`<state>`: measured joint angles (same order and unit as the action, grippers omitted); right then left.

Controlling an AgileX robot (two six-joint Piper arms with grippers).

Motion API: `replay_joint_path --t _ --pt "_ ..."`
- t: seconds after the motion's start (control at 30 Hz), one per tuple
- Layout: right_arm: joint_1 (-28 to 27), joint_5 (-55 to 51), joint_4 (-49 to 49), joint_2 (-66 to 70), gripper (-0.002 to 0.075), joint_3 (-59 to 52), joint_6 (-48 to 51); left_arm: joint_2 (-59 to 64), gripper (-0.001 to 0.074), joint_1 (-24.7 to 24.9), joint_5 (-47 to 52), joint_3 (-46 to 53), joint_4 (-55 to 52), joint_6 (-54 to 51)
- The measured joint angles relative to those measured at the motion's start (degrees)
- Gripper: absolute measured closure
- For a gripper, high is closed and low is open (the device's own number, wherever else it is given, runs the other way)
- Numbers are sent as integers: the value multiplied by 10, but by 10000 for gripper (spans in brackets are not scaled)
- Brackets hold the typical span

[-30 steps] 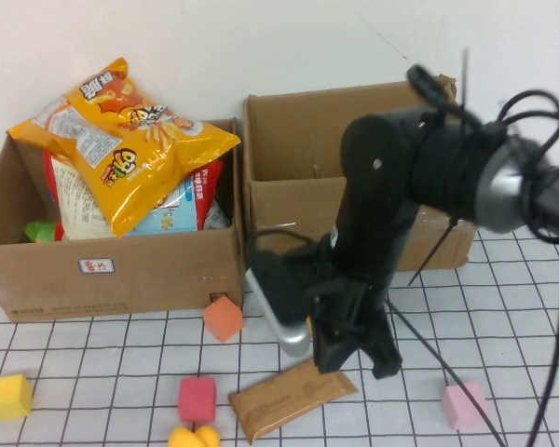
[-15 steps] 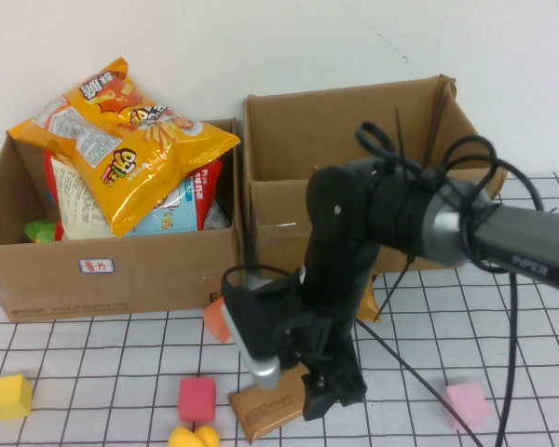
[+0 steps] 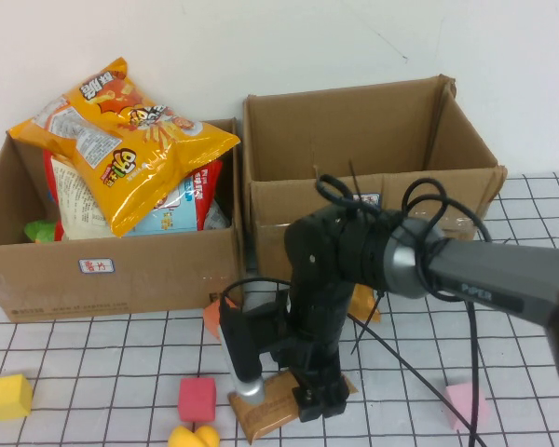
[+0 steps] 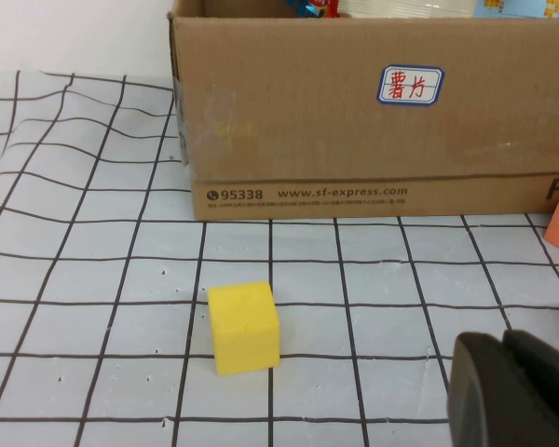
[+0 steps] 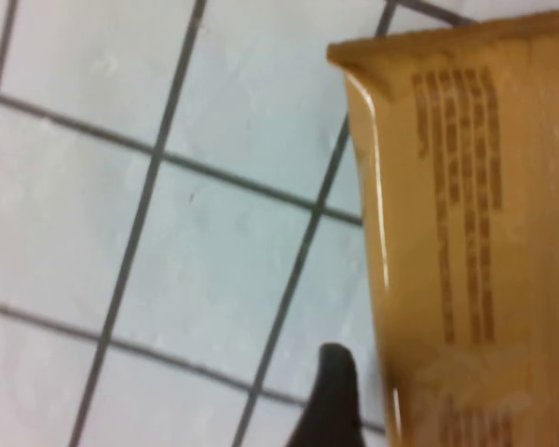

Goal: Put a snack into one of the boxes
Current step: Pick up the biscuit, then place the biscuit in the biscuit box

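Landmark = left box (image 3: 112,270), the chip-filled one. Left gripper (image 4: 512,391) is up high in front of that box, near the yellow cube (image 4: 245,327); only a dark finger edge shows in the left wrist view, can't tell if the claw is apart or together. Orange cube (image 3: 222,318) touches the left box's front right corner; red cube (image 3: 197,399) is further forward of it. Snack bar (image 3: 284,402), brown flat wrapper, lies on the grid mat (image 3: 93,372) forward and right of the left box, long axis diagonal: near end toward the robot's left, far end angled right, toward the empty right box (image 3: 363,177). Right gripper (image 3: 312,400) is coming down just above the bar, one fingertip (image 5: 331,396) just beside its long edge; claw state can't tell. Pink cube (image 3: 465,404) is far right.
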<state>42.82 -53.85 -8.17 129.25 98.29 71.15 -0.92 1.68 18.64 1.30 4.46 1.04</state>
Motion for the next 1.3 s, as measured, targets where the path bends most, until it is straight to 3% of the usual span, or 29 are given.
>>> replay_joint_path --t 0.4,0.63,0.87,1.3 --pt "10 32 10 23 251 0 -34 0 737 0 0 0 0 0" --pt "10 -15 12 13 252 15 -78 0 737 0 0 0 0 0" --pt "10 -145 13 -38 252 130 -137 0 737 0 0 0 0 0" --pt "-7 -157 168 -98 253 334 -276 0 737 0 0 0 0 0"
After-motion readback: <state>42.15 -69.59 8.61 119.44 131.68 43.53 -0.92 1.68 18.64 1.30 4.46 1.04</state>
